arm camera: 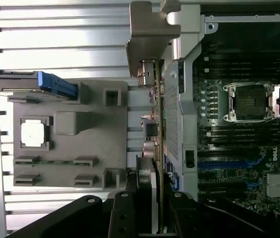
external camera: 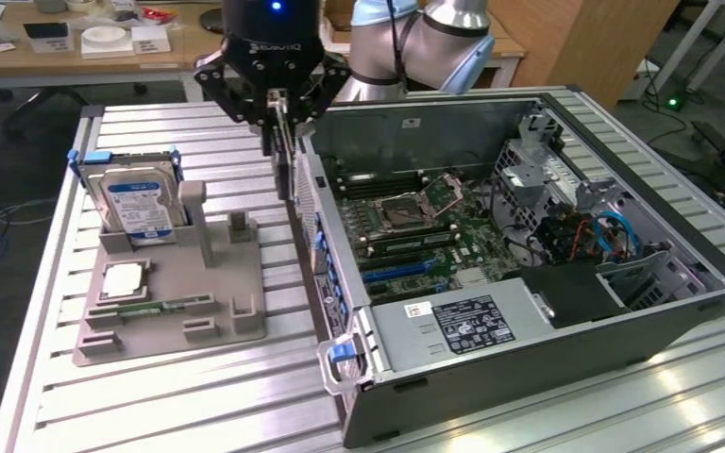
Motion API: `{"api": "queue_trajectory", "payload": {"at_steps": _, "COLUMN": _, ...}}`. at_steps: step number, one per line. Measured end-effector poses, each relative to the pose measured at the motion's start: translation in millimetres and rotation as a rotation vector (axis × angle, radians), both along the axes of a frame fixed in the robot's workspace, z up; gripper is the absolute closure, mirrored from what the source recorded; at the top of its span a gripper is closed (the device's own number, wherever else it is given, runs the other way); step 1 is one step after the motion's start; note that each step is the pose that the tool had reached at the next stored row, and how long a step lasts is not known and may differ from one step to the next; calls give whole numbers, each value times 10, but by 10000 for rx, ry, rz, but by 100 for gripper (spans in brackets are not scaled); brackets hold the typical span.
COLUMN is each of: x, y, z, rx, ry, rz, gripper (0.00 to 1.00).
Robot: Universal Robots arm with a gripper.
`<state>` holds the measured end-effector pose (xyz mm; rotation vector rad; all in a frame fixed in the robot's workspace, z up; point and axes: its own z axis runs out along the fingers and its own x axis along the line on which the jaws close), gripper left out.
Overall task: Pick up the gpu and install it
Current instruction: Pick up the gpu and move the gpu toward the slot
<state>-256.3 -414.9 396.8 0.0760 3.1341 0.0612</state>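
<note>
My gripper [external camera: 277, 115]: clamped narrow on the graphics card's top edge.
Graphics card [external camera: 286, 162]: hung upright from my fingers, just beside the computer case's [external camera: 489, 377] outer wall, between it and the grey holder [external camera: 230, 316].

- Counter [external camera: 148, 396] carries 2 things: parts holder [external camera: 218, 293] on exterior view's left, open PC case [external camera: 665, 311] on its right, close together.
- In holder: hard drive [external camera: 136, 203] upright at far end; CPU [external camera: 124, 280] flat, nearer the camera; memory stick [external camera: 148, 307] flat, just in front of CPU.
- In case: motherboard [external camera: 426, 226] on the floor, PSU [external camera: 463, 326] at near end.
- My claw [external camera: 280, 118] above, w/ gpu [external camera: 284, 160] gripped & hanging on edge btwn holder & case, right at case's side wall.
</note>
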Motion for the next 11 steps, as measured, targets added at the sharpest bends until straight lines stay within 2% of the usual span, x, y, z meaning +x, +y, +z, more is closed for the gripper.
{"api": "queue_trajectory", "payload": {"at_steps": 11, "x": 426, "y": 0, "z": 0, "rx": -1, "ry": 0, "rz": 44, "gripper": 72}}
